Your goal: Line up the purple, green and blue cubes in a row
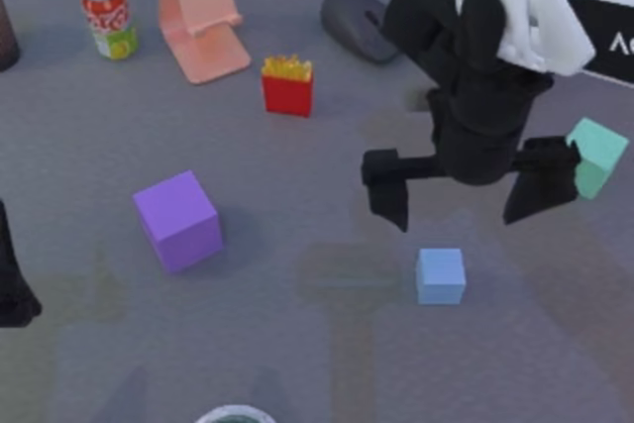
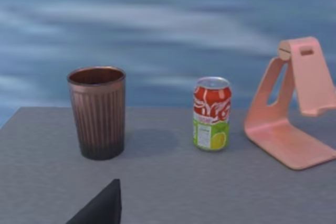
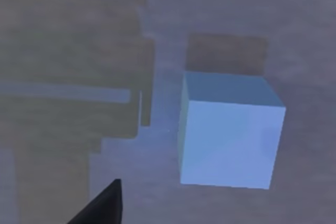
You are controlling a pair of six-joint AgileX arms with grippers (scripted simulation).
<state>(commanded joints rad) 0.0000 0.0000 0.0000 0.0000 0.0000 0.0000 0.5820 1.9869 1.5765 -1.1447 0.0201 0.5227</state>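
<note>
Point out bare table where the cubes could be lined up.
Open stretch between purple cube and blue cube, below the fries box. Crowded along the far edge: can, pink stand, mouse. Right gripper hovers open beside green cube.

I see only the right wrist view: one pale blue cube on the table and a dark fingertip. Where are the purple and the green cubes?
Observer: In the top view, the purple cube sits toward the table's left, well apart from your blue cube.
Operator: And the green one?
Observer: The green cube is near the table's right edge, partly hidden behind one finger of the right end effector.
Operator: Does that end effector hold anything?
Observer: No. Its fingers are spread wide with nothing between them. The left arm is parked at the table's left edge.
</note>
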